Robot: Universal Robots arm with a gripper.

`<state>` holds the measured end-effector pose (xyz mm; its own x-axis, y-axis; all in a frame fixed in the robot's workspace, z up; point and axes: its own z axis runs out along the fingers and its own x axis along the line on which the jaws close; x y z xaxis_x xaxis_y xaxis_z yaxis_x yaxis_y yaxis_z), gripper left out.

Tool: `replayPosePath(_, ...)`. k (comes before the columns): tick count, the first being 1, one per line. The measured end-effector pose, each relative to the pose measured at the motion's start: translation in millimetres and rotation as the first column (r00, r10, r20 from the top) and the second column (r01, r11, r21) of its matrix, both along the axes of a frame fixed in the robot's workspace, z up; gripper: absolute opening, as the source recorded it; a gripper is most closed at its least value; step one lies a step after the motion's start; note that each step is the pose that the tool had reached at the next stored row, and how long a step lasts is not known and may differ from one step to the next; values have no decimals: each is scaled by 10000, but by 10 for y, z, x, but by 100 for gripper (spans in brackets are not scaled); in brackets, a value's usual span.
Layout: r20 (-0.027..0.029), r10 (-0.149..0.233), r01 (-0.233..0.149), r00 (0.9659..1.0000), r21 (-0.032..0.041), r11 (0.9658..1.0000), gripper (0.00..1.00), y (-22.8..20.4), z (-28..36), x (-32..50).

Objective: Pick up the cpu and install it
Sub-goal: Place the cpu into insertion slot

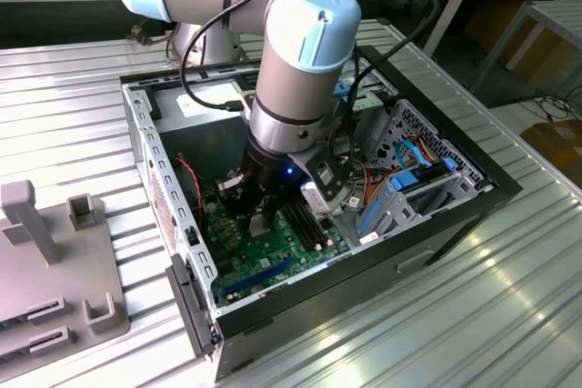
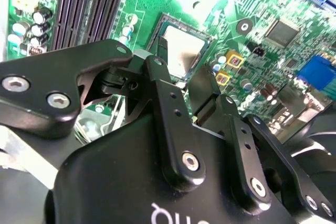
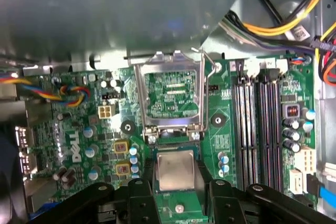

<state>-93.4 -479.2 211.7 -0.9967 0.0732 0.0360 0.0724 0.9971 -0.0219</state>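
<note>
The cpu (image 3: 176, 169) is a small silver-grey square, sitting at the socket on the green motherboard (image 3: 68, 140). My gripper (image 3: 176, 176) is shut on it, with a black finger (image 3: 148, 174) against each of two opposite edges. The second wrist view shows the same grip: the cpu (image 2: 186, 51) between the fingers (image 2: 160, 51) of the gripper (image 2: 181, 64). Whether the cpu rests fully in the socket I cannot tell. The metal load plate (image 3: 168, 59) stands flipped open just beyond it. In the exterior view the gripper (image 1: 259, 220) reaches down into the open computer case (image 1: 436, 224).
Black memory slots (image 3: 257, 124) run alongside the socket. Yellow and orange cables (image 3: 294, 19) hang near the case wall, and coloured wires (image 3: 73, 93) lie on the other side. A grey fixture (image 1: 55, 270) stands on the metal table at the exterior view's left.
</note>
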Motion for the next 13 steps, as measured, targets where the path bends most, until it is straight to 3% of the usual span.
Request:
replayPosePath(11, 1, -29, 29, 10000, 1, 10000, 44, 11, -12, 1)
replayPosePath(13, 0, -239, 239, 9997, 1, 9997, 44, 12, -80, 21)
